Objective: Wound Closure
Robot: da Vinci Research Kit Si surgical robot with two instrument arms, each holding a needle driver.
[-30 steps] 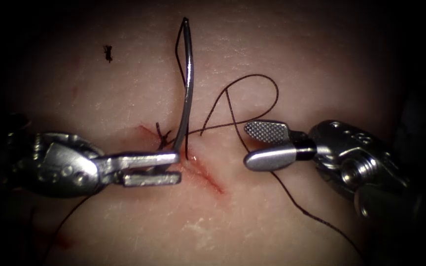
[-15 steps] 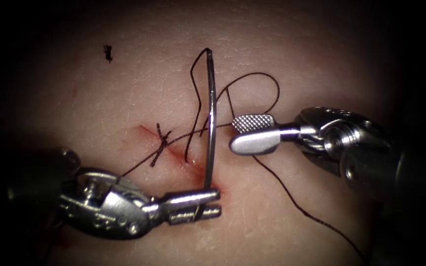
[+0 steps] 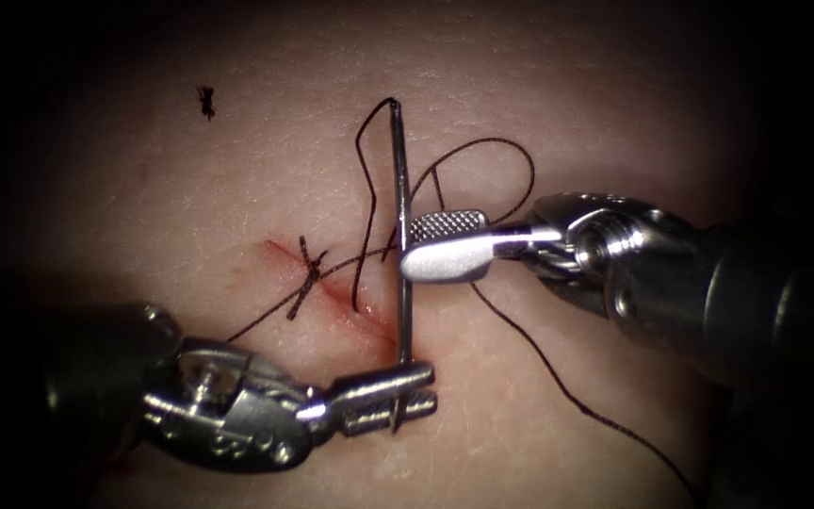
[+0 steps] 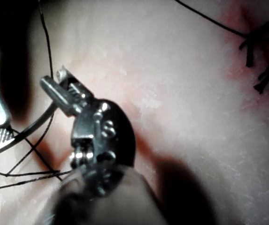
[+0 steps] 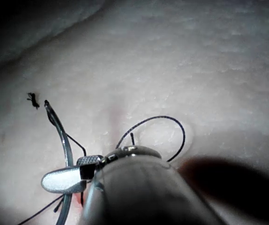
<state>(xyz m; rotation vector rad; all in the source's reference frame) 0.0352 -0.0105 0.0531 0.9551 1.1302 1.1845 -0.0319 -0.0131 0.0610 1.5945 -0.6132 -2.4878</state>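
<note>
Endoscope view: the needle (image 3: 400, 221) stood almost upright over the tissue (image 3: 614, 113), free of it, just off the lower right end of the cut (image 3: 346, 302). Its lower end sat pinched in the left tool (image 3: 390, 396), jaws pressed together on it near that end. Its upper end, where the thread (image 3: 511, 170) joins, pointed toward the far edge of the tissue. The right tool (image 3: 440, 247) came in from the right with jaws spread, one on either side of the needle's mid-curve, touching or nearly so; could not tell if it had a grip.

Thread ran down from the needle's top, looped right of the cut behind the right tool, then trailed off toward the near right corner of the tissue. A finished knot (image 3: 305, 278) with short cut ends crossed the cut's left part. Red fluid (image 3: 369, 320) lined the cut. A small dark thread scrap (image 3: 205, 101) lay well apart near the far left corner.

Left wrist view: the left tool (image 4: 61, 86) clamped the needle (image 4: 28, 131).
</note>
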